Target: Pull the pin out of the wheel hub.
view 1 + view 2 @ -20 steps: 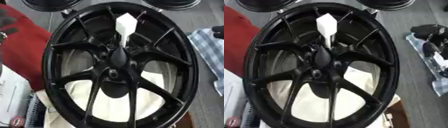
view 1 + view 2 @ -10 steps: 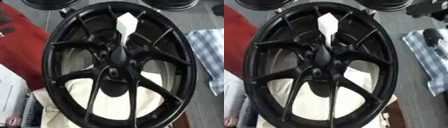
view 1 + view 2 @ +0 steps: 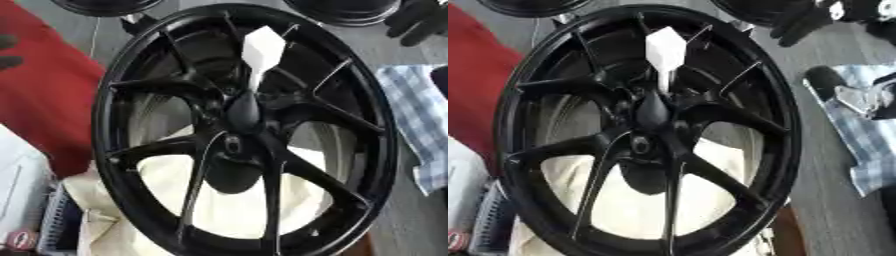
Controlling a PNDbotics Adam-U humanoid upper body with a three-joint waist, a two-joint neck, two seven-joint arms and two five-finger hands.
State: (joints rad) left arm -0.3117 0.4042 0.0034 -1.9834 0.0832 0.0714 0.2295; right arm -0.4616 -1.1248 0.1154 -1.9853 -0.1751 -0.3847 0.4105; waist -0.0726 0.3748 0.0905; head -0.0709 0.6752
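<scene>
Pin (image 3: 261,56): white, chunky block-shaped head on a thin stem, standing up out of the centre of the wheel hub (image 3: 242,112); not yet pulled.
Wheel (image 3: 785,135): black, many-spoked, lying over pale cloth (image 3: 236,210) with red cloth (image 3: 48,100) at the left.
Right hand (image 3: 802,22): black, at the upper right corner past the rim, well apart from the pin; touching nothing of the task; fingers look only loosely curved, but too dark to tell how far open.
Left hand: dark shape (image 3: 9,50) at the left edge over the red cloth, possibly its fingers; spread not readable.
Risk, reach: could knock the head sideways and jam the stem in its bore.
Risk, pull: off-axis tug likely to bind the stem.
Risk, grasp: smooth angled head could slip from the fingers.
Risk, wheel: resting on soft cloth, may shift or lift with the pull.
</scene>
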